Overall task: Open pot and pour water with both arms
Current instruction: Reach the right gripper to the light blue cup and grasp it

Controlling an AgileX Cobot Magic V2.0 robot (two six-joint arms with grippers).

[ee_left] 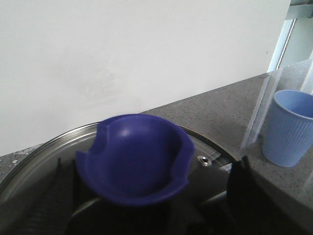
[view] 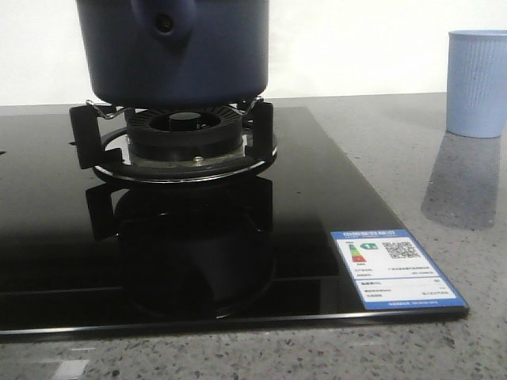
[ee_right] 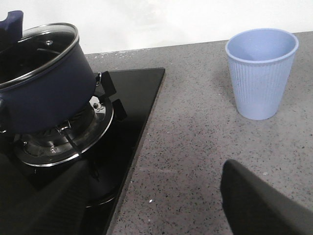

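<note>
The dark navy-blue pot [view: 174, 55] stands on the gas burner [view: 184, 134], its handle mount facing the front camera. It also shows in the right wrist view as the pot [ee_right: 44, 93], with a glass lid [ee_right: 34, 54] on it. The lid's blue knob [ee_left: 134, 156] sits between the fingers of my left gripper [ee_left: 149, 196], which is open, its fingers standing clear on either side. My right gripper [ee_right: 156, 205] is open over the grey counter, right of the hob, with nothing between its fingers. Neither gripper shows in the front view.
A pale blue ribbed cup [view: 478, 79] stands upright on the counter right of the black glass hob [view: 317, 198]; the same cup [ee_right: 260, 73] is ahead of my right gripper. A blue label [view: 396, 269] sits at the hob's front right corner.
</note>
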